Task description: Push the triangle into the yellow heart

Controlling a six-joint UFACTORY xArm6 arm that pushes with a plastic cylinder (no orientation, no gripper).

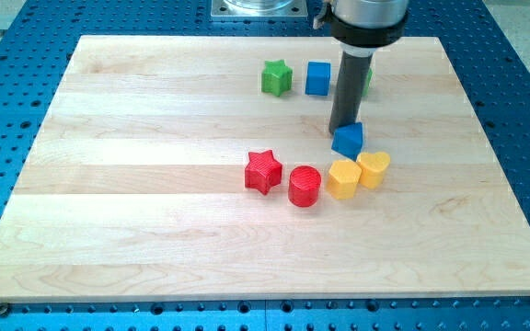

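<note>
We count seven blocks plainly on the wooden board [155,211], plus a green sliver.

Reds, two: a red star [263,172], and at its 4 o'clock, just beside it, a red cylinder [305,186].

Greens: one green star [276,78] toward the view's top; a second green piece [367,81] peeks from behind our rod, shape hidden.

Blues, two: a blue cube [317,78] at the green star's 3 o'clock, and the blue triangle [348,140] lower down.

Yellows, two: a yellow hexagonal block [343,178], and touching it at 2 o'clock the yellow heart [374,169].

The triangle sits at the heart's 11 o'clock, close by; contact unclear. Our tip [343,128] rests at the triangle's 12 o'clock edge, apparently touching. We have no fingers, so nothing is held.
</note>
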